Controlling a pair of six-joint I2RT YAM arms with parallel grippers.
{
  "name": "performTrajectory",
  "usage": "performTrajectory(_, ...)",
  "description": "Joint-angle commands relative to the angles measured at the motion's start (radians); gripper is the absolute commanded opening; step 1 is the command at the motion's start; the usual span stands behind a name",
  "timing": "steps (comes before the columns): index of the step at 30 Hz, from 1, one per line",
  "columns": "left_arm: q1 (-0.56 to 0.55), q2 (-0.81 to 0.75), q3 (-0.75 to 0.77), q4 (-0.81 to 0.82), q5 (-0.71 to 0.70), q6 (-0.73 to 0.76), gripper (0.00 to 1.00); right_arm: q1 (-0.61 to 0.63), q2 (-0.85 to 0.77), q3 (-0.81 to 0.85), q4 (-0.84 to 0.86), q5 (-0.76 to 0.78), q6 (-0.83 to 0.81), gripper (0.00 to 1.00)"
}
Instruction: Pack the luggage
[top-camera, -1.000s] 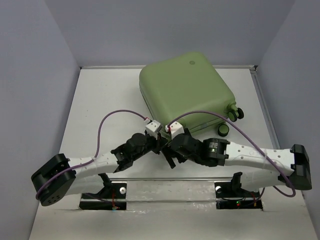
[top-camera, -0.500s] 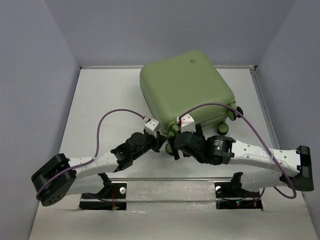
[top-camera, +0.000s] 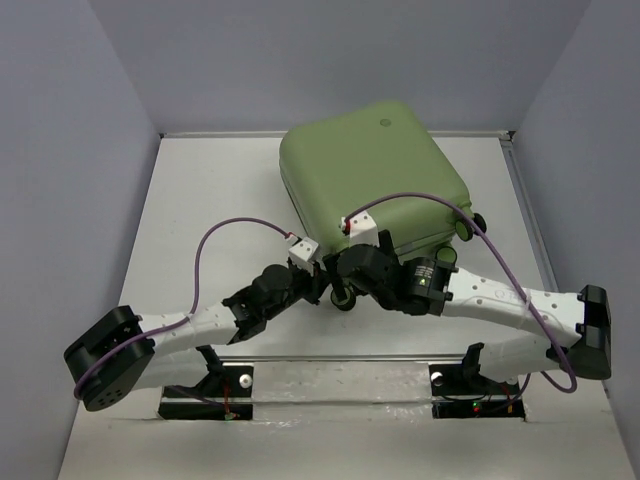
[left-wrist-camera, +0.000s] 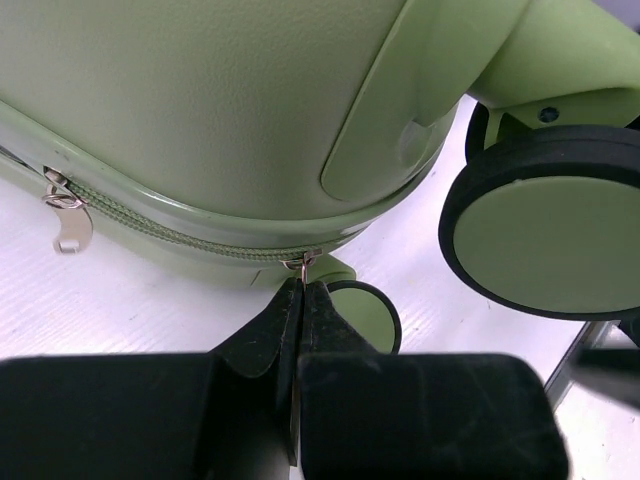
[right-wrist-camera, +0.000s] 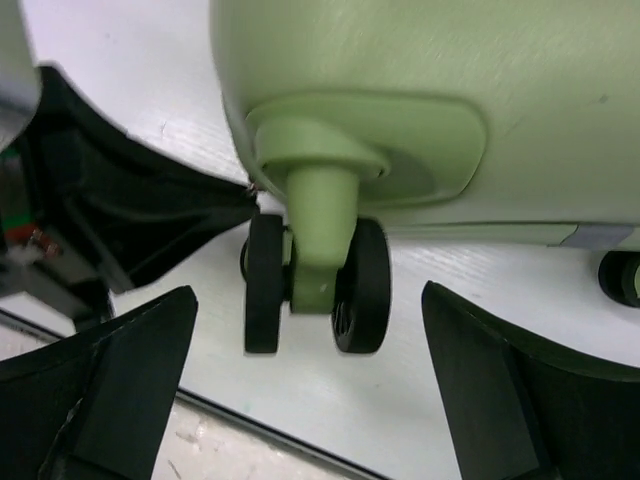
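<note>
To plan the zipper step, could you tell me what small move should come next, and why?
Probably close the right end effector on the caster wheel it straddles, bracing the luggage; the left end effector already pinches the zipper pull.

We see the olive-green luggage lying flat and closed, its zipper pull pinched in our left gripper.
</note>
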Motion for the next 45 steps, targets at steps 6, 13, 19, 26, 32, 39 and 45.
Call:
performTrajectory(6, 0.006, -0.026, 0.027, 0.170, -0.041, 0.013, 0.06, -0.100, 0.053, -0.010, 0.176, 0.008, -0.070, 0.67)
performTrajectory(13, 0.009, -0.032, 0.025, 0.161, -0.053, 0.018, 0.06, -0.119, 0.082, -0.022, 0.164, -0.060, -0.075, 0.85)
performTrajectory(19, 0.012, -0.032, 0.025, 0.159, -0.059, 0.018, 0.06, -0.119, 0.076, -0.030, 0.159, -0.029, -0.082, 0.46)
performTrajectory(26, 0.025, -0.089, 0.030, 0.061, -0.215, 0.045, 0.06, -0.128, -0.017, -0.103, 0.098, -0.032, -0.061, 0.07)
performTrajectory(32, 0.232, -0.143, 0.026, -0.088, -0.289, -0.002, 0.06, -0.128, -0.165, -0.226, 0.026, -0.055, 0.002, 0.07)
performTrajectory(39, 0.376, -0.083, 0.086, -0.164, -0.280, -0.137, 0.06, -0.128, -0.173, -0.260, 0.110, -0.152, -0.025, 0.07)
performTrajectory(45, 0.394, -0.261, 0.114, -0.238, -0.239, -0.273, 0.48, -0.117, -0.138, -0.231, 0.235, -0.234, -0.070, 0.07)
